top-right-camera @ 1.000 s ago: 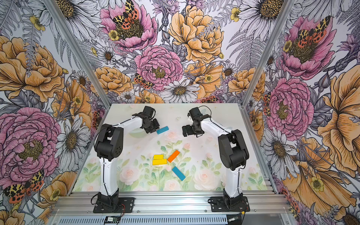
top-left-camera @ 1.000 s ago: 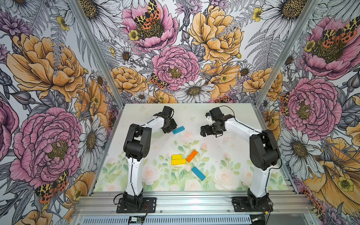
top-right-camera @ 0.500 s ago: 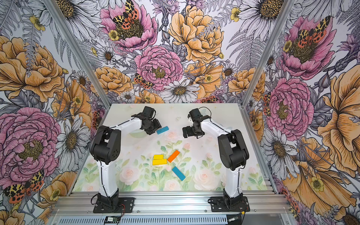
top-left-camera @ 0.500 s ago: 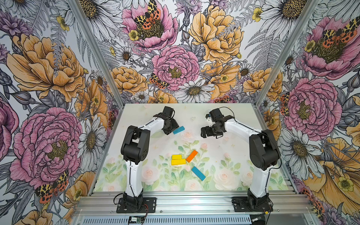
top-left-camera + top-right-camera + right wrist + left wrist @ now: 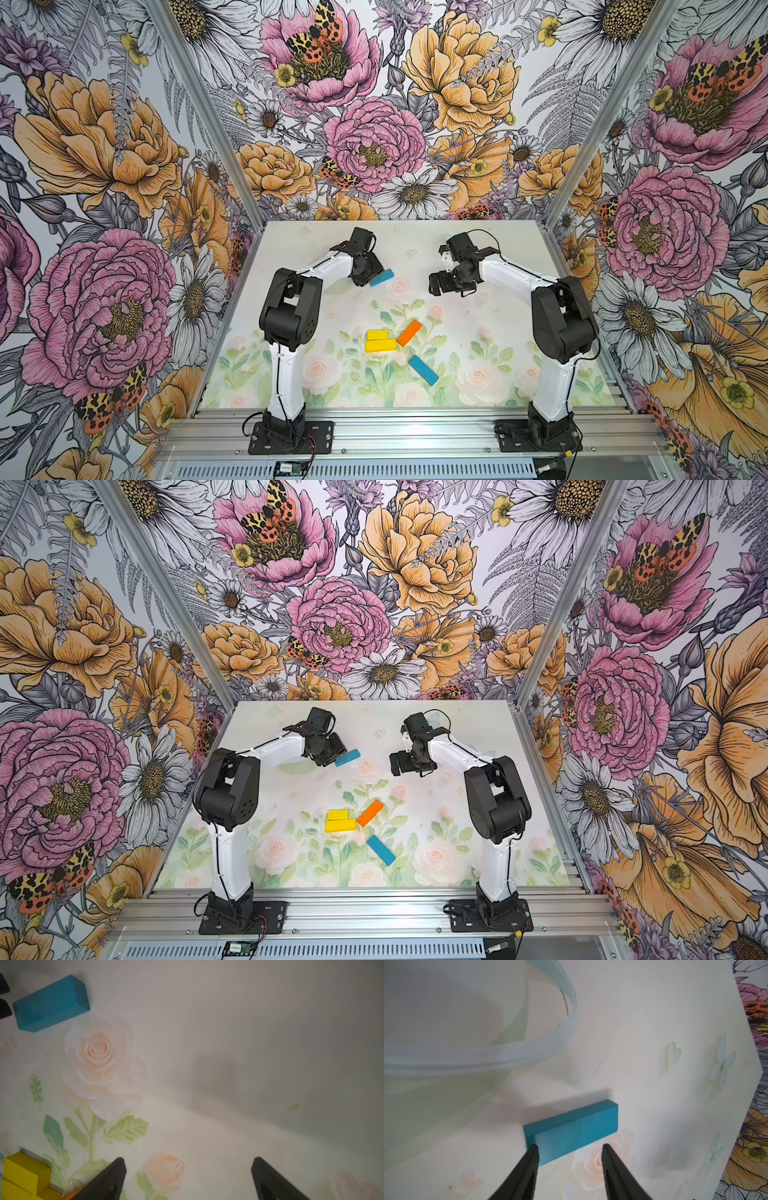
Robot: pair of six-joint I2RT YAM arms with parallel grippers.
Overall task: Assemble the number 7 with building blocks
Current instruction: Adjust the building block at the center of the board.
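Building blocks for the number 7 lie loose on the flowered table, and no figure is formed yet. One blue block rests flat directly ahead of the left gripper, whose jaws are partly spread and pinch nothing. In the left wrist view the block's long axis runs crosswise to the fingers and is longer than the gap between them. One fingertip overlaps the block's near corner, but contact cannot be told. The right gripper hangs with jaws spread wide and empty, well apart from that block, which lies off to its side toward the other arm. Left is clearly the nearer arm. The other blocks sit back from both grippers, toward the arm bases: a short yellow block touching a long yellow block, an orange block just beside them, and a second blue block closer still to the bases. A grasp would likely need the jaws to span the block's narrow width.
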